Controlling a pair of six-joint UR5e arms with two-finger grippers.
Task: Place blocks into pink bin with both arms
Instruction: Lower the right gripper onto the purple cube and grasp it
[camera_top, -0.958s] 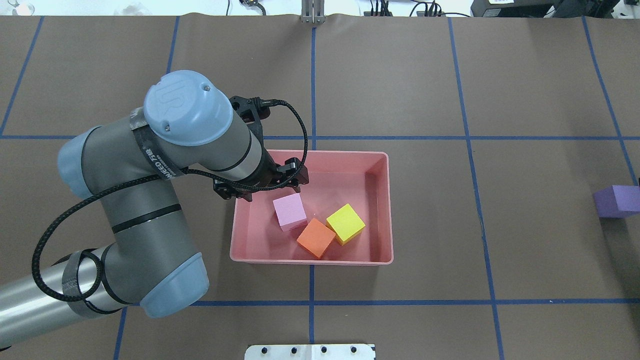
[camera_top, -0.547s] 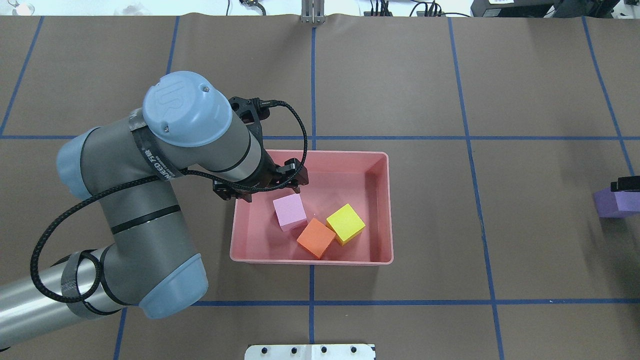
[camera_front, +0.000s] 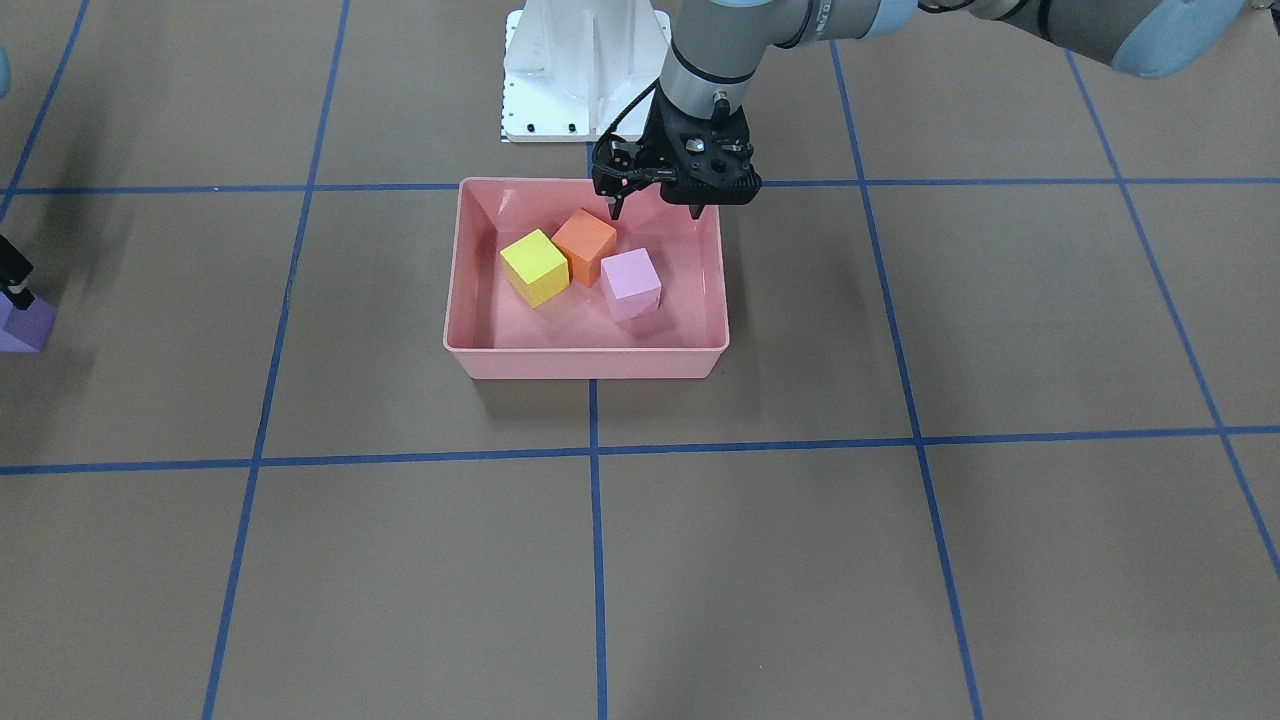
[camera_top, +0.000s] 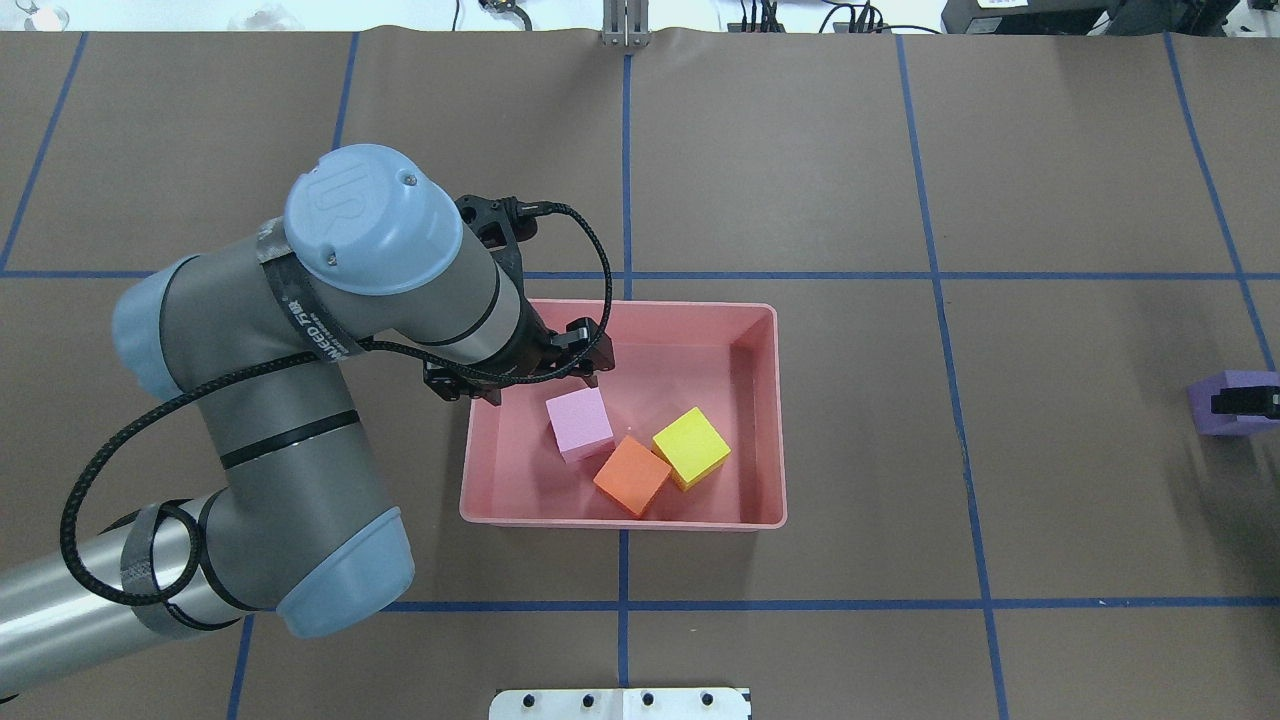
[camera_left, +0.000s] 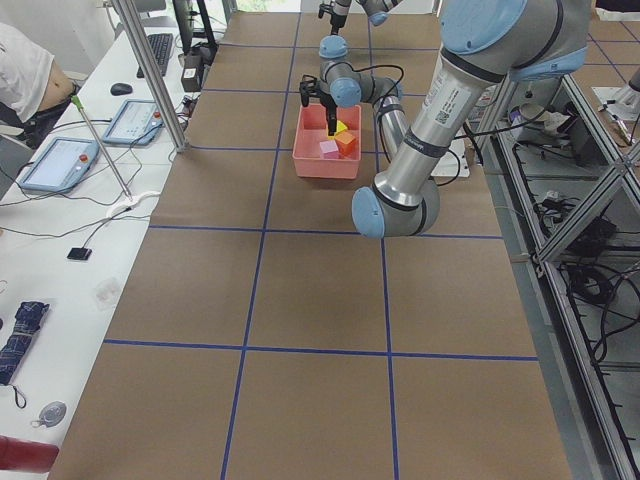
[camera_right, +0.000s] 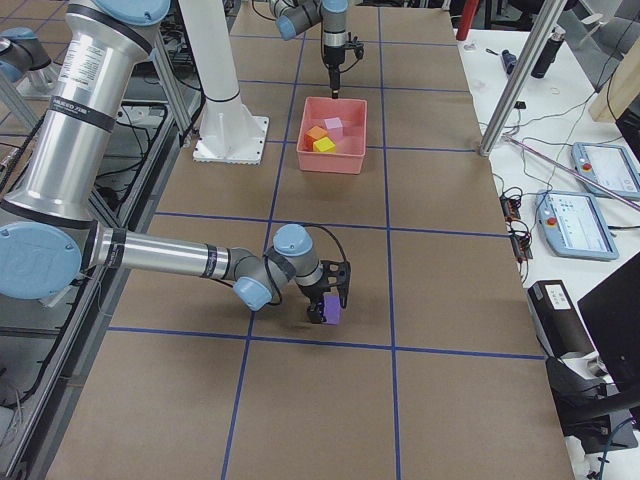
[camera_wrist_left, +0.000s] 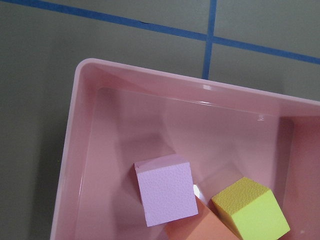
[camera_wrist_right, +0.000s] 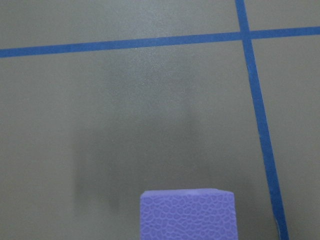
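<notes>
The pink bin (camera_top: 620, 522) sits mid-table and holds the pale pink-lilac block (camera_top: 580, 420), the orange block (camera_top: 632, 475) and the yellow block (camera_top: 690, 445). They also show in the left wrist view: pink-lilac (camera_wrist_left: 165, 192), orange (camera_wrist_left: 195, 227), yellow (camera_wrist_left: 250, 210). My left gripper (camera_top: 545, 388) hangs open and empty over the bin's far-left corner, above the pink-lilac block. The purple block (camera_top: 1205, 400) rests on the table at the far right. My right gripper (camera_top: 1245, 403) is over it, open, with fingers on either side in the exterior right view (camera_right: 332, 295).
The white base pedestal (camera_front: 585, 70) stands behind the bin on the robot's side. Blue tape lines (camera_top: 625, 180) grid the brown table cover. Operator desks with tablets (camera_left: 60, 160) line the table's far side.
My right gripper has come in from the right edge and now sits over the purple block. My left gripper has barely moved. The blocks in the bin stay put.
</notes>
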